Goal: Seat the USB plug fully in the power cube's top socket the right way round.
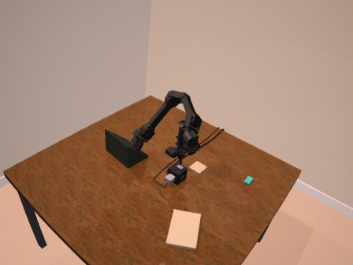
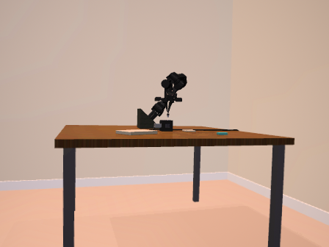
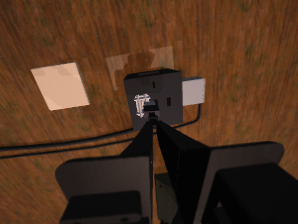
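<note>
The black power cube (image 1: 178, 174) (image 2: 166, 125) (image 3: 170, 85) stands on the table near its middle. Its top socket (image 3: 141, 102) shows as a pale patch in the wrist view. My gripper (image 1: 180, 158) (image 2: 168, 112) (image 3: 153, 125) points straight down over the cube and is shut on the small dark USB plug (image 1: 180, 162) (image 2: 168, 116) (image 3: 151, 107). The plug hangs at the fingertips just above the cube's top, over the socket. I cannot tell which way round the plug faces.
A grey adapter (image 1: 169, 179) (image 3: 193, 91) sticks out of the cube's side. Black cables (image 1: 209, 138) (image 3: 75, 142) run across the table. There are also a small tan pad (image 1: 198, 167) (image 3: 60, 85), a tan book (image 1: 183, 229) (image 2: 136, 131), a teal block (image 1: 248, 180) (image 2: 221, 133) and a dark wedge (image 1: 122, 149) (image 2: 143, 119).
</note>
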Controlling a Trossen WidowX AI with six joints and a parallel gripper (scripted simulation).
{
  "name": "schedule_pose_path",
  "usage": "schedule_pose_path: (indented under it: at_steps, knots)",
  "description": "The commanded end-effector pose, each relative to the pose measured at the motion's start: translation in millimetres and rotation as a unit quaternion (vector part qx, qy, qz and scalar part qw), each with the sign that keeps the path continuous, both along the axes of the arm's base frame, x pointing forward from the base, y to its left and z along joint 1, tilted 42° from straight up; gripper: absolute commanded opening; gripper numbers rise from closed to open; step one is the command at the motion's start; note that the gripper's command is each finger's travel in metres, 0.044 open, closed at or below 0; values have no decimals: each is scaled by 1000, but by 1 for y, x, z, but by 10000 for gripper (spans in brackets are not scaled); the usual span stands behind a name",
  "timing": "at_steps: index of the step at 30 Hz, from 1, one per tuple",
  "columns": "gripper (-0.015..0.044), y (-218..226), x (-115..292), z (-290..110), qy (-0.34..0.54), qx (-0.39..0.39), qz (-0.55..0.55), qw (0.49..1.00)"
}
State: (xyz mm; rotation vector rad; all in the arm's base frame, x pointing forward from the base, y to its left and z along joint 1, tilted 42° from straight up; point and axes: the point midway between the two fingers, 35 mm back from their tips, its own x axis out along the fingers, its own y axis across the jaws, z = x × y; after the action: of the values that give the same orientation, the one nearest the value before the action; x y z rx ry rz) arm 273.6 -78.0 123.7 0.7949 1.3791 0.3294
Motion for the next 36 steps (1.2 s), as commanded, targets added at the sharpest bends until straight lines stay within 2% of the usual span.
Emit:
schedule_pose_path:
  at_steps: [1,18,36]
  knots:
    - [0,0,0,0,38,11,-44,998]
    - [0,0,0,0,178,54,-207,961]
    - [0,0,0,0,316,97,-367,869]
